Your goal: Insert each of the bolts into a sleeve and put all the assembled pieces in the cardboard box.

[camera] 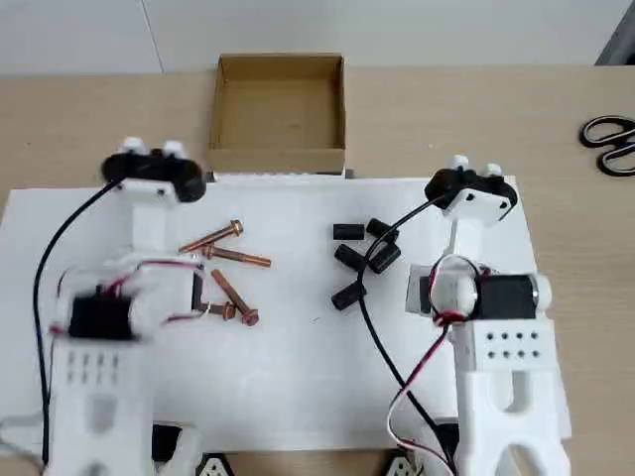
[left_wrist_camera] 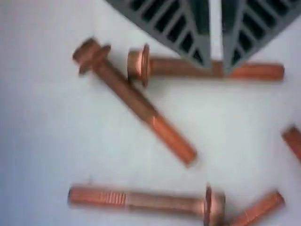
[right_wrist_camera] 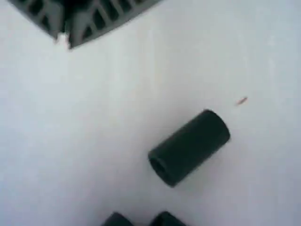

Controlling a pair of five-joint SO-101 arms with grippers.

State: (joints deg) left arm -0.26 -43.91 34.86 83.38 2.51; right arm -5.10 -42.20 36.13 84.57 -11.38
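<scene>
Several copper bolts [camera: 226, 260] lie loose on the white mat, left of centre. Several black sleeves [camera: 359, 256] lie scattered near the middle. The open cardboard box [camera: 281, 109] stands empty at the mat's far edge. My left gripper [left_wrist_camera: 217, 66] hangs just over one bolt [left_wrist_camera: 178, 68], its fingers shut to a thin slit and holding nothing. A slanted bolt [left_wrist_camera: 136, 101] and another bolt [left_wrist_camera: 141, 200] lie close by. My right gripper [right_wrist_camera: 65, 40] is shut and empty, a short way from a lone sleeve [right_wrist_camera: 189, 147] lying on its side.
The white mat [camera: 298, 377] covers most of the wooden table. Scissors [camera: 610, 144] lie at the far right edge. Black cables [camera: 382, 347] trail across the mat from both arms. Two more sleeves [right_wrist_camera: 141, 220] lie near the lone one.
</scene>
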